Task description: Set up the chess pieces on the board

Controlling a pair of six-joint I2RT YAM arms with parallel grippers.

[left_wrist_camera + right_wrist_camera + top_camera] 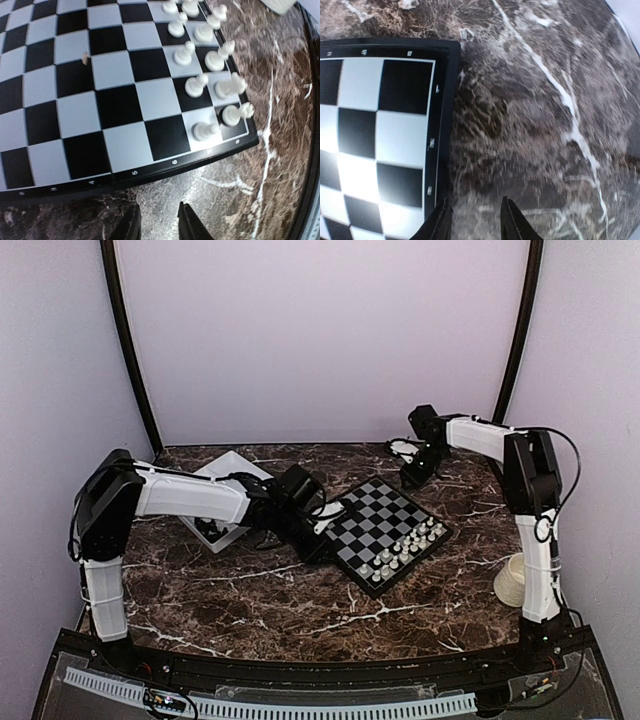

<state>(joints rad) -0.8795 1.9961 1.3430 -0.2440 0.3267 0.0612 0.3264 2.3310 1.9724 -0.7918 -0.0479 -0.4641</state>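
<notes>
The board [385, 525] lies diagonally in the middle of the table, its black rim [150, 167] close in the left wrist view. Two rows of tiny white chessmen [405, 550] stand along its near-right side, and several of them [200, 60] show in the left wrist view. Black chess pieces are in the white tray at the left. My left gripper [325, 525] hovers over the marble just off the board's left edge, open [158, 206] with a narrow, empty gap. My right gripper [412, 480] hangs by the board's far corner [445, 50], open [475, 200] with nothing between its fingers.
A white tray [225, 475] sits at the back left, mostly hidden behind my left arm. A cream ribbed cup [513, 580] stands at the right beside the right arm's base. A small tan speck [85, 57] lies on one board square.
</notes>
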